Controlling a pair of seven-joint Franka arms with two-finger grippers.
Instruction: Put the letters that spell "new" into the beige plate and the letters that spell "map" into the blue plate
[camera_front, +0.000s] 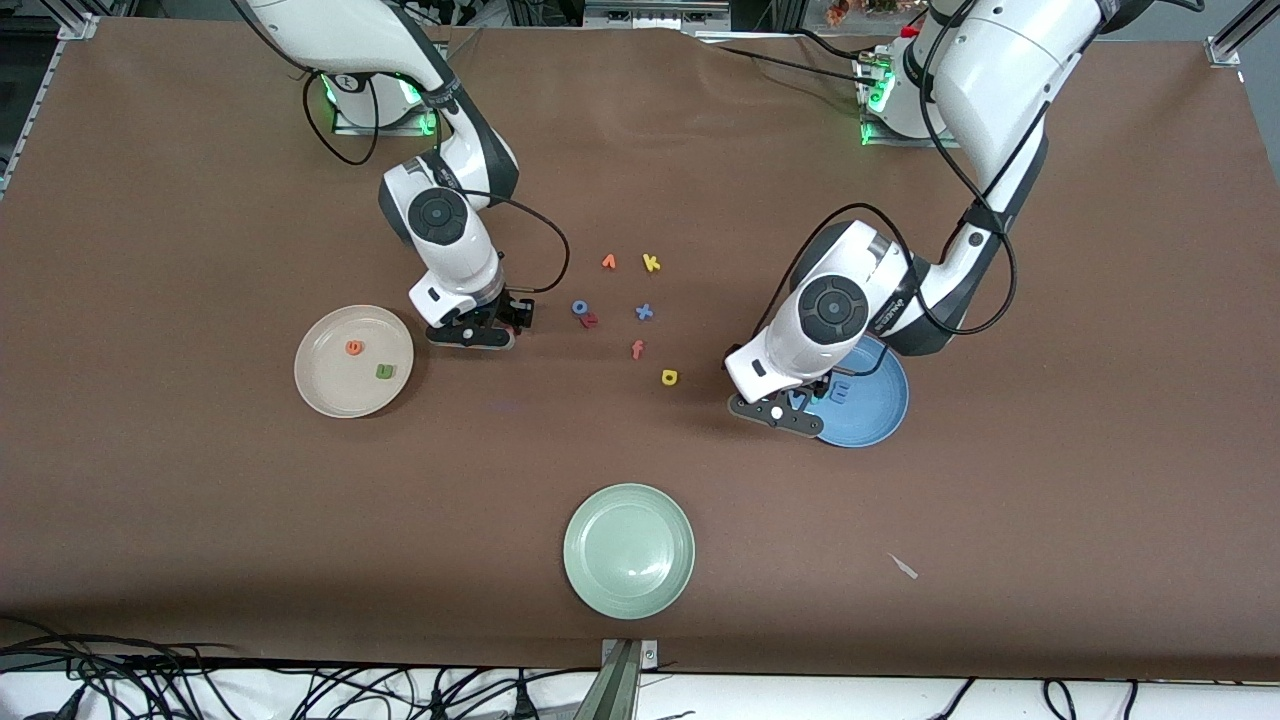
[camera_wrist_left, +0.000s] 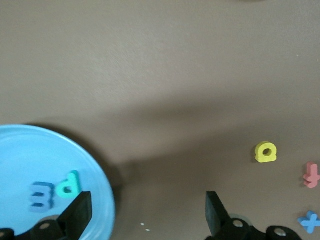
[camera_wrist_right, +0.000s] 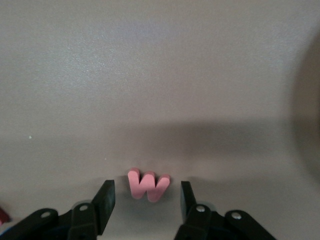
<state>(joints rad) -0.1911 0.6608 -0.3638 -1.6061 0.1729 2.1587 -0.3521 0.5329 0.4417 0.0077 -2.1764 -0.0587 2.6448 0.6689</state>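
Jaws on the right gripper (camera_wrist_right: 145, 196) stand partly apart, straddling the pink w (camera_wrist_right: 148, 185); gaps show on both sides, so not clamped as far as I can see. That gripper sits low at the desk (camera_front: 200, 520), just beside the beige plate (camera_front: 335, 390) on the side toward the letter cluster, and it hides the w in the front view. Beige plate already holds the orange e (camera_front: 353, 347) and green n (camera_front: 385, 371), so "new" looks two of three done, with the w outstanding. Left gripper (camera_wrist_left: 147, 205) hangs over the rim of the blue plate (camera_wrist_left: 30, 150), jaws wide apart, nothing between them. Blue m (camera_wrist_left: 41, 196) and teal p (camera_wrist_left: 68, 184) lie in that plate, side by side. Yellow a (camera_front: 669, 377) is on the bare desk between the two plates, closer to the blue one, so "map" is also two of three. My read: four of six letters placed, and the w and the a remain. Distractors sit untouched mid-desk: orange f (camera_front: 637, 349), blue x (camera_front: 644, 312), blue o (camera_front: 579, 308) touching a dark red letter (camera_front: 590, 320), yellow k (camera_front: 651, 263), plus another orange letter (camera_front: 608, 262) beside the k. Pale green plate (camera_front: 629, 550) is nearest the front camera, with nothing in it.
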